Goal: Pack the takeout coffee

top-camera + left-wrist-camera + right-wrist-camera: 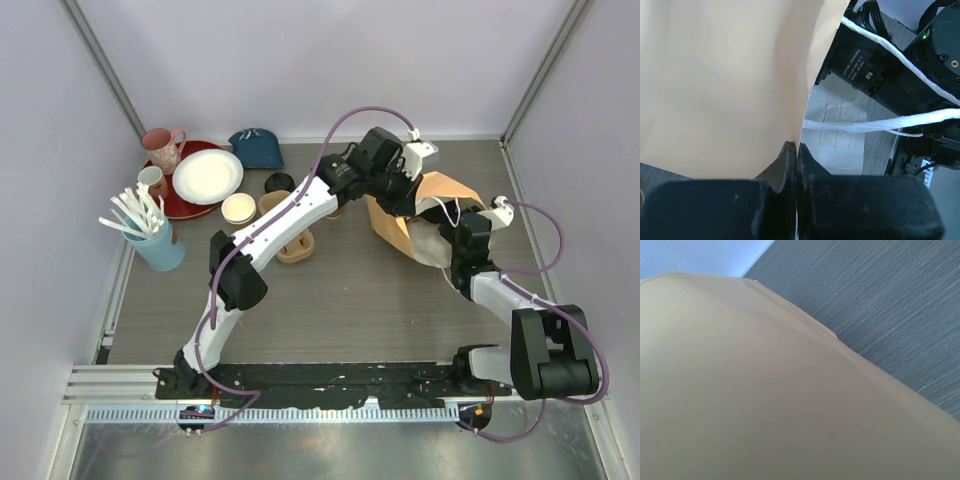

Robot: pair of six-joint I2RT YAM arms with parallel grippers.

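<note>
My right fingers hide behind the paper bag; I cannot tell their state. My left fingers pinch together on its edge. Beyond, my left arm crosses the desk, one black-lidded coffee cup near the white plate

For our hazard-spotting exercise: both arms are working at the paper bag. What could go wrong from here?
1. The left fingers pinch only the thin edge of the paper bag, so it could slip or tear.
2. The bag's white handle cords run across the right arm, and a pull might snag them.
3. The left arm passes close beside a black-lidded cup. Pulling back low could topple it.
</note>
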